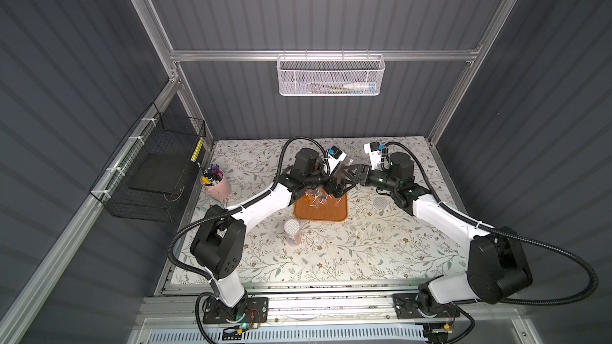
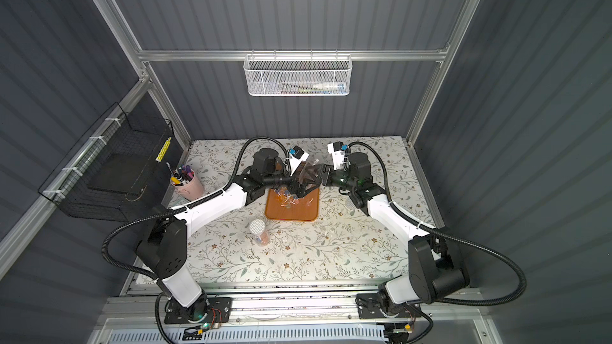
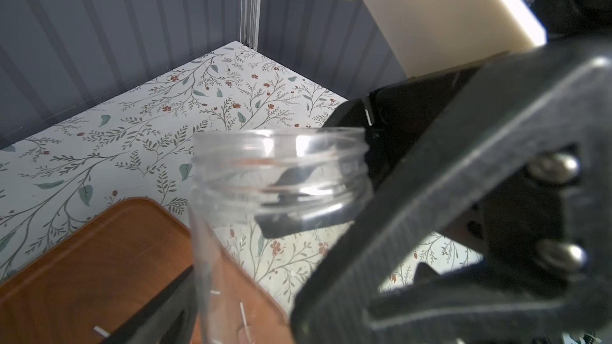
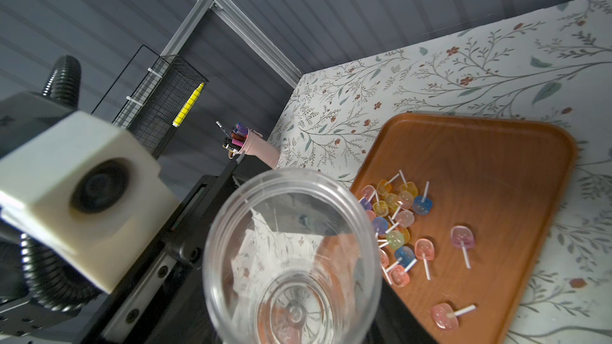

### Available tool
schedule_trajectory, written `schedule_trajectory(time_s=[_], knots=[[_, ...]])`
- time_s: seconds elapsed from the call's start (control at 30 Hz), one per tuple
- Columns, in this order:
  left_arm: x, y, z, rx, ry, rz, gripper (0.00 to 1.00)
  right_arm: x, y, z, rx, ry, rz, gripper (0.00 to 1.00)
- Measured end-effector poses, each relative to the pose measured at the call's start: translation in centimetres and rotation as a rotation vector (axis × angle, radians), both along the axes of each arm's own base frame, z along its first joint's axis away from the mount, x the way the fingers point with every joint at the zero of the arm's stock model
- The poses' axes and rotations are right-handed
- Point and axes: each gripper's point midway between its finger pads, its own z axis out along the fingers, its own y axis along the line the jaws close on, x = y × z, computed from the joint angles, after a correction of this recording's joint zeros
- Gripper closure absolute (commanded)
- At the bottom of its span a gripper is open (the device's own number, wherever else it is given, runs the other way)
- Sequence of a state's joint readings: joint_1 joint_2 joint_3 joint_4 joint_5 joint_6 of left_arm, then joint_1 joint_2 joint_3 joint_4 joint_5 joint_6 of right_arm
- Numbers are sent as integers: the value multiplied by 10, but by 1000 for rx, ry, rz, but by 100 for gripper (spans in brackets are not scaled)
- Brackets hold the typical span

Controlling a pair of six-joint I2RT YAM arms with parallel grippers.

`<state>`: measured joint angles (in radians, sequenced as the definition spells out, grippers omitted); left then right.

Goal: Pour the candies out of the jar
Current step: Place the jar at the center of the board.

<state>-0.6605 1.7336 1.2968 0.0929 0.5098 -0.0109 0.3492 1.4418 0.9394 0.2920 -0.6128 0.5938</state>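
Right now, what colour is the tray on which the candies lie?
Orange-brown with a wood-grain pattern. The tray shows best in the right wrist view.

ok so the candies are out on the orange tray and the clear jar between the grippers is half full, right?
Not quite. The candies do lie on the orange tray, but the jar is empty, not half full: the right wrist view looks straight down through it to its bare bottom.
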Motion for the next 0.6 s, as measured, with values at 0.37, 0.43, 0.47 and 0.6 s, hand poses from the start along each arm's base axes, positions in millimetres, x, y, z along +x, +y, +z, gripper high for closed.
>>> schedule_trajectory(time_s=[0.37, 0.43, 0.47, 0.6], knots=[[1, 39, -2, 70, -2, 135, 0, 37, -66, -41, -382, -64, -325, 52], [10, 56, -1, 74, -8, 213, 0, 44, -81, -54, -466, -86, -387, 52], [15, 64, 0, 73, -12, 251, 0, 48, -88, -64, -512, -90, -415, 52], [30, 83, 2, 67, -14, 353, 0, 63, -104, -105, -660, -80, -486, 53]])
